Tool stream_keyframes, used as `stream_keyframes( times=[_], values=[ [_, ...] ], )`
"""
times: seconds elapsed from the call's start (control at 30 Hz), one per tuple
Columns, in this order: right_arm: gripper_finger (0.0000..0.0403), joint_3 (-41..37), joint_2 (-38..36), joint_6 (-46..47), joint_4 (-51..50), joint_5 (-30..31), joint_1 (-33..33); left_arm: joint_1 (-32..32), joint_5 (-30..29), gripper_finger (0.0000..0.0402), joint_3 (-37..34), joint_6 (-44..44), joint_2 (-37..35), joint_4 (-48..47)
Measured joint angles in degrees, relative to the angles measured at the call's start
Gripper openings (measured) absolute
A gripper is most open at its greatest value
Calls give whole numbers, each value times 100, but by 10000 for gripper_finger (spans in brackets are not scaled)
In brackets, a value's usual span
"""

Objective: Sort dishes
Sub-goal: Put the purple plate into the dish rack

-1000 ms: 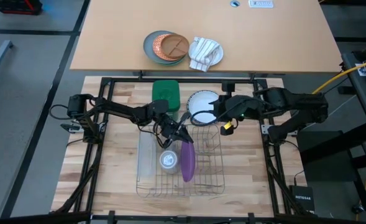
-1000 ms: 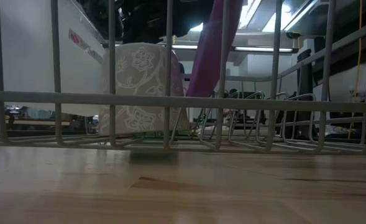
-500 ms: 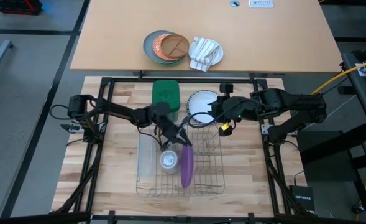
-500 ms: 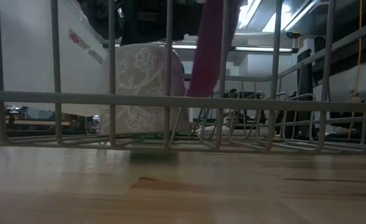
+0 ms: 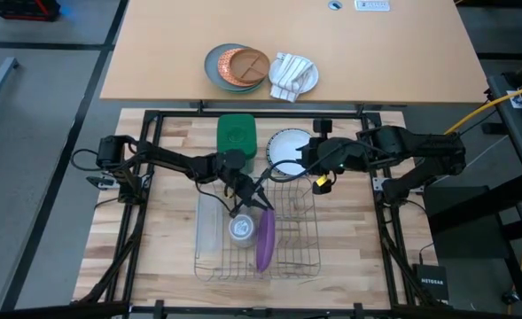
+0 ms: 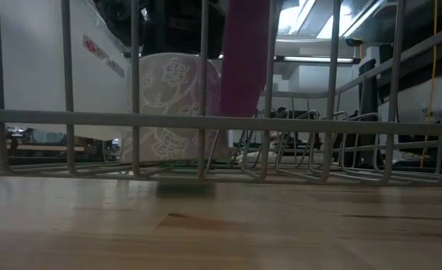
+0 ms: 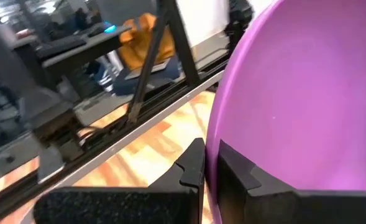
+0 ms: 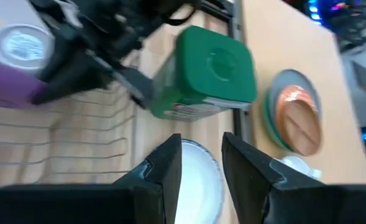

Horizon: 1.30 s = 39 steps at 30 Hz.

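The purple plate (image 5: 265,241) stands on edge in the wire dish rack (image 5: 300,235), close to upright in the low view (image 6: 243,60). My left gripper (image 5: 248,202) reaches in from the table's left and is shut on that plate. A white plate (image 5: 285,143) lies flat on the table just beyond the rack. My right gripper (image 5: 303,162) hovers open over its near rim, and the white plate (image 8: 198,186) shows between its fingers. I cannot make out a striped plate. My left gripper (image 7: 209,152) pinches the purple plate's rim (image 7: 223,118) between its two fingers, one finger on each face. It comes slanting down from the table's far left. The plate stands nearly upright with its lower edge down in the rack.
A patterned cup (image 5: 240,229) sits in the rack beside the purple plate, and a clear tray (image 5: 207,226) lies along the rack's left side. A green container (image 5: 236,133) stands beyond the rack. On the far table are a grey plate with an orange divided plate (image 5: 238,66) and a cloth-covered plate (image 5: 293,75).
My left gripper has tipped the purple plate from leaning toward the table's right to nearly upright, and the plate has shifted a little toward the cup. My right gripper has stayed in place over the white plate.
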Motion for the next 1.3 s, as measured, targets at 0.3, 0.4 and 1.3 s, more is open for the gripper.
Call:
stream_keyframes(
  times=[0.3,0.4,1.3],
  values=[
    [117,1,0,66,-140,-703,4,7,-579,17,13,-412,-17,-367],
    [117,1,0,66,-200,-701,2,8,-583,17,13,-404,-24,-537],
    [117,1,-2,38,-246,-695,2,5,-738,1,9,-167,-216,471]
  ],
)
